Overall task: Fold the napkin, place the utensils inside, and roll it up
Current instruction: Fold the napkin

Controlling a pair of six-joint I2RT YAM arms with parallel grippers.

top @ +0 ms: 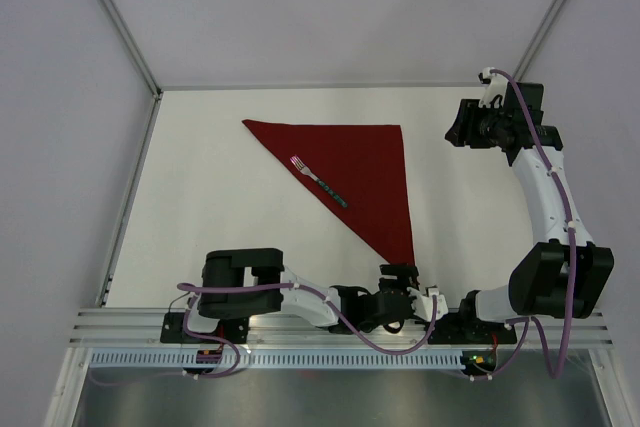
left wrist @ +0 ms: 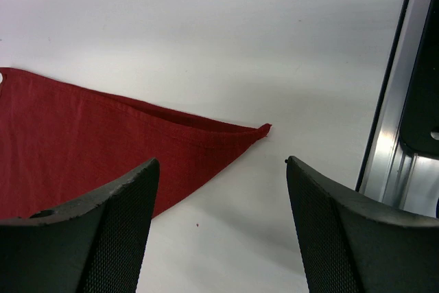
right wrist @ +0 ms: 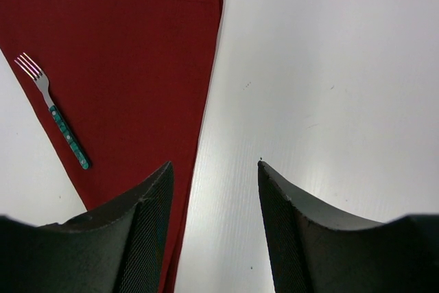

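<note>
The dark red napkin (top: 362, 172) lies folded into a triangle on the white table, one point toward the near edge. The fork (top: 318, 181), silver head and teal handle, rests on the napkin along its slanted left edge; the right wrist view shows the fork (right wrist: 57, 114) on the napkin (right wrist: 137, 66) too. My left gripper (top: 402, 272) is low by the napkin's near tip (left wrist: 264, 128), open, nothing between its fingers (left wrist: 116, 224). My right gripper (top: 458, 133) hovers right of the napkin's far right corner, open and empty.
An aluminium rail (left wrist: 391, 121) runs along the table's near edge, close on the near side of the left gripper. Grey walls and a frame edge (top: 130, 197) bound the table on the left and back.
</note>
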